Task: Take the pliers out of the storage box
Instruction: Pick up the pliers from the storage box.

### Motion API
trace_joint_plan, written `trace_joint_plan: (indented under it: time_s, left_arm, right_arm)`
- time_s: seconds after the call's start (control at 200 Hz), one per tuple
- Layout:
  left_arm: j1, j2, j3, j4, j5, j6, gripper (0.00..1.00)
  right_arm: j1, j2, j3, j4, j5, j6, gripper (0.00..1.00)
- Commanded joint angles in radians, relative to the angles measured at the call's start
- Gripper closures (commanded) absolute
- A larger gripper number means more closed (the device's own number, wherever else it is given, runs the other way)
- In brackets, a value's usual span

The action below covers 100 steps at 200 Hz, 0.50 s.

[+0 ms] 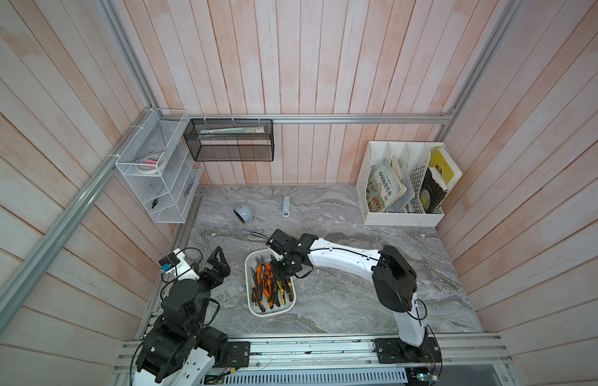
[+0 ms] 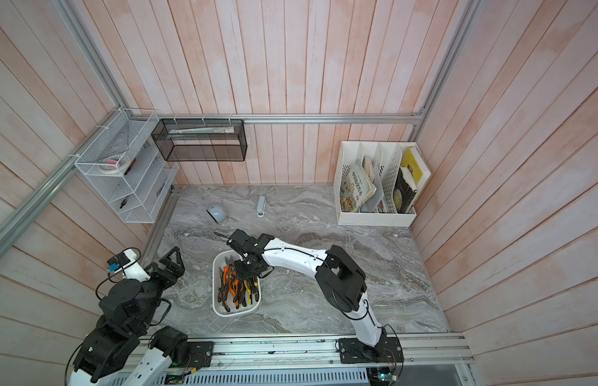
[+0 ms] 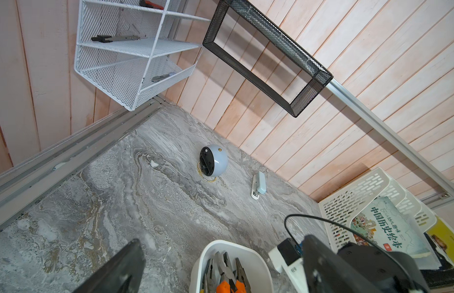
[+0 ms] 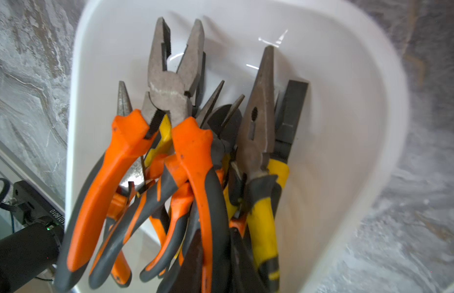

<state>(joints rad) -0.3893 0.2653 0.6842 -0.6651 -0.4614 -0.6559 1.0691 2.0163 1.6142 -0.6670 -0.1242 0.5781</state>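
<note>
The pliers (image 1: 266, 285) lie heaped inside the storage box (image 1: 274, 311), with bare table (image 1: 341, 294) all round it. The right gripper (image 1: 280, 275) dips among them, and its jaws pinch one pair. The left gripper (image 1: 220, 264) hangs beside the box with its jaws spread. A stapler (image 1: 286, 206) lies well beyond the box.

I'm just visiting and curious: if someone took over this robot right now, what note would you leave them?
Left claw: open, empty, beside the box.
Right claw: down on the pile of pliers; it grips one.
Pliers: all lie in the box.
Done: none taken out yet.
To do: take every one out.
</note>
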Motion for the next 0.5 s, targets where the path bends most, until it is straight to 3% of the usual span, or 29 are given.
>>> trace_joint_plan:
  time_s: [0.0,0.28,0.495]
  left_arm:
    - [-0.008,0.004,-0.008,0.009,-0.008,-0.004,0.0]
    - [-0.019,0.003,-0.008,0.004,-0.014,-0.008,0.0]
    - [-0.032,0.005,-0.008,0.002,-0.018,-0.011,0.0]
  right_arm:
    - [0.001,-0.157,-0.076,0.112,0.104,0.043,1.0]
    - [-0.013,-0.44,-0.348,0.239,0.288,0.082,1.0]
    - [-0.162,-0.634,-0.558,0.164,0.294,0.063,1.0]
